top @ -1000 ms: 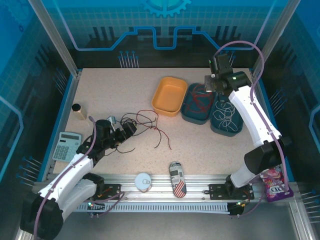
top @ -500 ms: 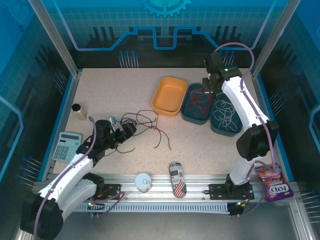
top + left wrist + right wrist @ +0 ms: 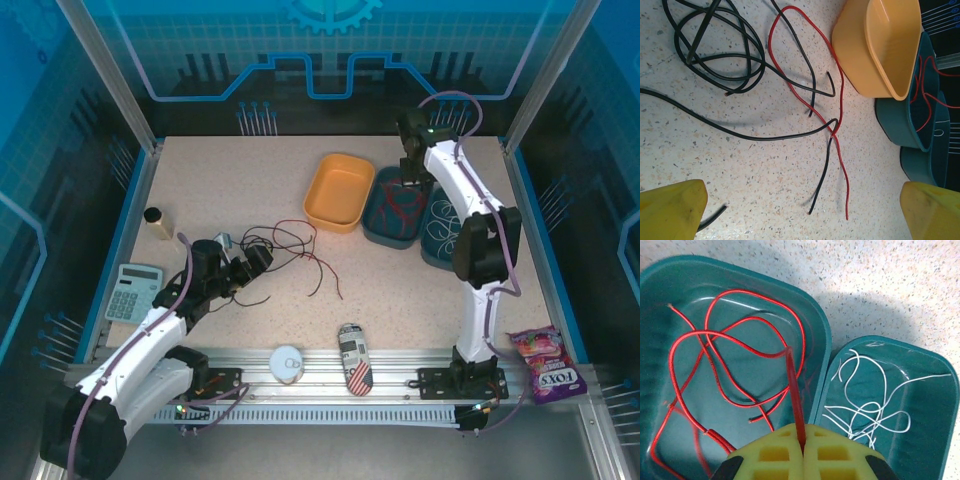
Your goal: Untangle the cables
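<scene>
A loose tangle of black and red cables [image 3: 285, 248] lies on the table left of centre. My left gripper [image 3: 250, 262] hovers at its near-left end, open; in the left wrist view the left gripper [image 3: 802, 215] has bare table between its yellow fingers, with a black coil [image 3: 715, 55] and a red cable [image 3: 839, 125] crossing a black cable [image 3: 740, 132] ahead. My right gripper [image 3: 803, 440] is shut on a red cable [image 3: 795, 385] above the teal tray [image 3: 655, 340] of red cables. White cables [image 3: 865, 410] lie in the neighbouring teal tray [image 3: 940, 450].
An empty orange bin [image 3: 340, 192] stands left of the teal trays [image 3: 385, 232]. A calculator [image 3: 133, 291] and a small bottle [image 3: 156, 222] sit at the left edge. Two cans [image 3: 287, 363] [image 3: 354, 358] rest on the front rail, and a candy bag [image 3: 548, 366] lies at the right front.
The right arm has swung left and folded in, lowering its gripper over the red-cable tray. The left arm and the tangle have not moved.
</scene>
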